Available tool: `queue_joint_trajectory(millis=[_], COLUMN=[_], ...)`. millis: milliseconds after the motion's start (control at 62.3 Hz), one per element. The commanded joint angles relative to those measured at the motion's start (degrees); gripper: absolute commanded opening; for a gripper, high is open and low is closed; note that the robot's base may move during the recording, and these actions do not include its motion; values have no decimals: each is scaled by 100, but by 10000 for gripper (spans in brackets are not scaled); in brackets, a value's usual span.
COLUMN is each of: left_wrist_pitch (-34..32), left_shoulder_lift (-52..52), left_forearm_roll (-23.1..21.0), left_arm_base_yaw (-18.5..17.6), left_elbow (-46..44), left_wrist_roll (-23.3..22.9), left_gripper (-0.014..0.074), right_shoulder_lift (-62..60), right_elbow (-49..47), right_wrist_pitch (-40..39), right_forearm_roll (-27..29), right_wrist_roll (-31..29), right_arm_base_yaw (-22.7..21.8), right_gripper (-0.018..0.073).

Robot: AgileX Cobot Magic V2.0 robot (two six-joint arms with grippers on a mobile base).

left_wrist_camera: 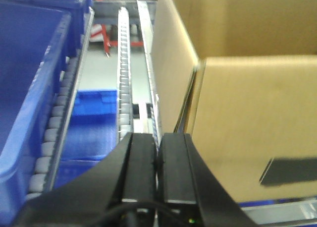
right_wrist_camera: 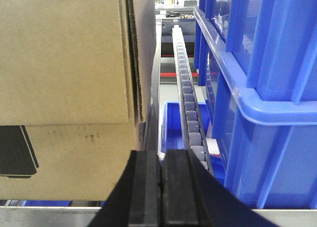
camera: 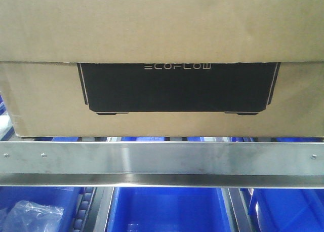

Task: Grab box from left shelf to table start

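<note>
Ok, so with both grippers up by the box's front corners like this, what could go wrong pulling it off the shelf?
The left gripper and right gripper are shut beside the box, whose sides are plain cardboard, so a two-arm squeeze might slip. The gap between the box and the blue bin on the right looks narrow; that arm could bump it. The box could also drag on the steel rail in front.

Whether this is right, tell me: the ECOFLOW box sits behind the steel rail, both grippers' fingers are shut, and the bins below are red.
One thing is wrong: the bins below are blue, not red, as the exterior front-facing view shows. The rest stands: the box sits behind the steel rail, and the left gripper and right gripper have their fingers shut.
</note>
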Motion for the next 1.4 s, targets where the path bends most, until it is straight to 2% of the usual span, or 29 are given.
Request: queue_joint_trajectory(millis=[0,32,80,209,257,321,385,482,626,722,771,835,915,995,1156,1381], left_wrist_pitch=[-293,-218,-115,188,201,317,465,847,1122,1282,1453,1752,2275,2699,3179,3723], left_shoulder_lift=[622,784,1059,1757,1968,2244,2489,2864,3431,3784,3971,4184,4454,4687,5058,5619], left_forearm_roll=[-150,-122,31,1022,1514,1773,1997,2317,2456,2470,2470,2448,2390,2181,1533,1536], left_arm_base_yaw=[-16,-16,-16,-16,-16,-16,-70,-377,-867,-1004,-1026,-1069,-1103,-1103,-1103,-1103], left_elbow=[-602,-780,-1025,-1634,-1808,-2064,-2297,-2746,-3345,-3706,-3889,-4150,-4533,-4952,-5567,-6320], left_wrist_roll=[-70,-227,-705,-2511,-2932,-3362,-3374,-3374,-3374,-3339,-3288,-3269,-3260,-3221,-2542,-2451], left_gripper=[-6,-6,-6,-6,-6,-6,-6,-6,0,12,45,125,272,351,355,355], right_shoulder_lift=[-26,-26,-26,-26,-26,-26,-26,-26,-26,-26,-26,-26,-26,-26,-26,-26], right_elbow=[-12,-12,-12,-12,-12,-12,-12,-12,-12,-12,-12,-12,-12,-12,-12,-12], right_wrist_pitch=[-523,-523,-523,-523,-523,-523,-523,-523,-523,-523,-523,-523,-523,-523,-523,-523], right_forearm_roll=[-63,-63,-63,-63,-63,-63,-63,-63,-63,-63,-63,-63,-63,-63,-63,-63], right_wrist_roll=[-35,-35,-35,-35,-35,-35,-35,-35,-35,-35,-35,-35,-35,-35,-35,-35], right_arm_base_yaw=[-29,-29,-29,-29,-29,-29,-29,-29,-29,-29,-29,-29,-29,-29,-29,-29], right_gripper=[57,57,57,57,57,57,57,57,57,57,57,57,57,57,57,57])
